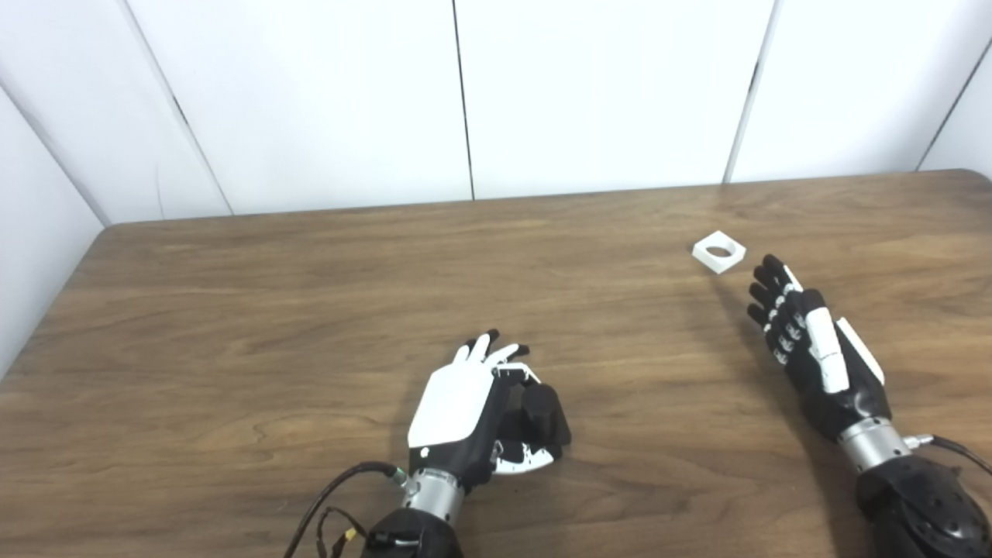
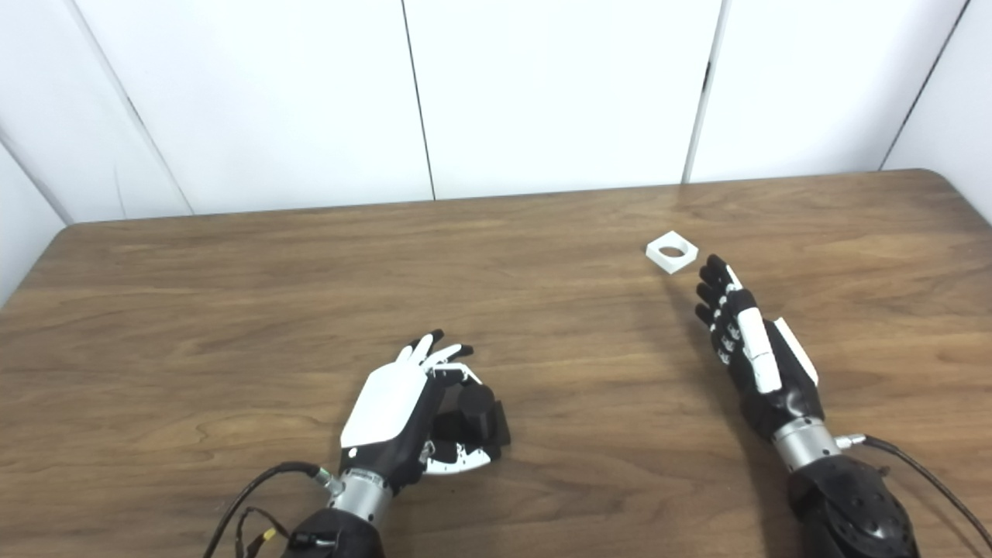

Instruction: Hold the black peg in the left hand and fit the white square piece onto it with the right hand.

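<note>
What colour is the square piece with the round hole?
White; the square piece shows best in the left eye view, on the brown table.

Square piece (image 1: 719,252) beyond right robot hand (image 1: 814,349)

One wooden worktop (image 1: 310,310). On it, one white square piece (image 1: 719,252) with a single round hole through its middle. One black peg (image 1: 542,415), partly hidden in the left hand (image 1: 465,411). Two robot hands in all, the other being the right hand (image 1: 814,349). Behind the worktop the white wall shows three dark vertical seams on its back face.
</note>
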Robot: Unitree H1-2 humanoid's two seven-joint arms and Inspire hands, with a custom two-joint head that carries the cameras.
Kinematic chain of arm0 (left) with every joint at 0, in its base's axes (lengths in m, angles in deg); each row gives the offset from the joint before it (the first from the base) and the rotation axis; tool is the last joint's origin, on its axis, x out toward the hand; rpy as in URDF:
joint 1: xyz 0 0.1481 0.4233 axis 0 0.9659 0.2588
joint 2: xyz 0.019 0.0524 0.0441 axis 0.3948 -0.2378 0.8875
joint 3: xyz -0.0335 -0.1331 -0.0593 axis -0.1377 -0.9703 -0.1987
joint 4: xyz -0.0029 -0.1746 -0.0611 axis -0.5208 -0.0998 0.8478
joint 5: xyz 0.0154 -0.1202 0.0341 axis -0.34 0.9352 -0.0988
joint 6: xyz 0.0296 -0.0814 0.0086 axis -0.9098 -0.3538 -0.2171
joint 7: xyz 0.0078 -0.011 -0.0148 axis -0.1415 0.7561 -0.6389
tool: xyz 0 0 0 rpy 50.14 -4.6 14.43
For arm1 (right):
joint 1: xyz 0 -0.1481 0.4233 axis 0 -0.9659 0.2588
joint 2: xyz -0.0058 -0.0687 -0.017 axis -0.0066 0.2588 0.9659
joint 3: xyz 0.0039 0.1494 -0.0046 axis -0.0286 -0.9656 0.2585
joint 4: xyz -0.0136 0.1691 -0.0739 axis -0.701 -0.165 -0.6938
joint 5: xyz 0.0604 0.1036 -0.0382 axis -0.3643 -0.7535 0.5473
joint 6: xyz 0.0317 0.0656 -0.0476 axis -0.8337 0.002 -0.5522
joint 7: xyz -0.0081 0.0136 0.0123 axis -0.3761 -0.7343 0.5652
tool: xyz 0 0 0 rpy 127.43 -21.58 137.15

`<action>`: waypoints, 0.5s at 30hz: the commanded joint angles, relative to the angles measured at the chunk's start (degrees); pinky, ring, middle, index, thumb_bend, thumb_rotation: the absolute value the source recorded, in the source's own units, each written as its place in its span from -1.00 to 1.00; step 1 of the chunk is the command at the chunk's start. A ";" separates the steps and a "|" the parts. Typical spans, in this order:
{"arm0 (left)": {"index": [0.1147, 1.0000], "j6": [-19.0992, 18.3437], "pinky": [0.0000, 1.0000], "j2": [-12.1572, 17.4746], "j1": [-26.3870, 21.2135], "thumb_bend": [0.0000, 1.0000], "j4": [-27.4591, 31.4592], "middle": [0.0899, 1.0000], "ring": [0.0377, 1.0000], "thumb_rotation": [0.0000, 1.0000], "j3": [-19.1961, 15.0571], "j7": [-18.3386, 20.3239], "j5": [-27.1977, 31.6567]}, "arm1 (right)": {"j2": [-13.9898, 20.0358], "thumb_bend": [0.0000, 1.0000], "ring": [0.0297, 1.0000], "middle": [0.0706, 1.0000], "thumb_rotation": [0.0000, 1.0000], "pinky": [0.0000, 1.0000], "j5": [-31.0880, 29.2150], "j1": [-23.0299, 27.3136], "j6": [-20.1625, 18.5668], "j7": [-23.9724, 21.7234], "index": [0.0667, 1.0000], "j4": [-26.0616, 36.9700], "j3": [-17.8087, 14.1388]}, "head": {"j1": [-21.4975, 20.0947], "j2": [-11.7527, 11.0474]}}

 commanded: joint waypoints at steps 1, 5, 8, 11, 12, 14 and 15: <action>-0.15 -1.03 1.00 -0.10 0.09 0.04 -2.13 0.76 1.00 -0.83 0.32 2.59 0.15 | -1.92 0.16 1.00 1.00 0.94 1.00 -1.03 -4.03 -0.41 -0.10 1.00 -3.39 0.92 | -0.04 0.10; -0.15 -1.45 1.00 -0.70 0.16 0.04 -2.64 0.76 1.00 -0.83 -0.05 3.14 0.93 | -1.54 0.21 1.00 1.00 0.94 1.00 -0.64 -3.96 -0.37 -0.11 1.00 -3.19 0.95 | 0.16 0.10; -0.15 -1.65 1.00 -1.00 0.18 0.04 -2.92 0.76 1.00 -0.83 -0.30 3.33 1.54 | -1.39 0.20 1.00 1.00 0.94 1.00 -0.91 -3.92 -0.76 -0.23 1.00 -3.16 0.87 | 0.26 0.16; -0.01 -1.66 1.00 -1.08 0.10 0.41 -3.20 0.75 1.00 -0.56 -0.33 3.25 1.88 | -1.35 0.18 1.00 1.00 0.94 1.00 -1.08 -3.83 -0.72 -0.34 1.00 -3.34 0.71 | 0.41 0.16; 0.03 -1.67 1.00 -1.08 0.06 0.50 -3.29 0.75 1.00 -0.49 -0.30 3.23 1.85 | -1.34 0.17 1.00 1.00 0.94 1.00 -1.31 -3.80 -0.44 -0.59 1.00 -3.44 0.66 | 0.42 0.17; 0.06 -1.79 1.00 -1.10 0.00 0.56 -3.37 0.75 1.00 -0.44 -0.24 3.30 1.72 | -1.32 0.17 1.00 1.00 0.94 1.00 -1.03 -3.74 -0.75 -0.37 1.00 -3.30 0.67 | 0.47 0.20; 0.07 -1.80 1.00 -1.12 -0.01 0.58 -3.39 0.75 1.00 -0.43 -0.22 3.29 1.69 | -1.29 0.17 1.00 1.00 0.94 1.00 -0.92 -3.72 -0.92 -0.31 1.00 -3.19 0.71 | 0.52 0.21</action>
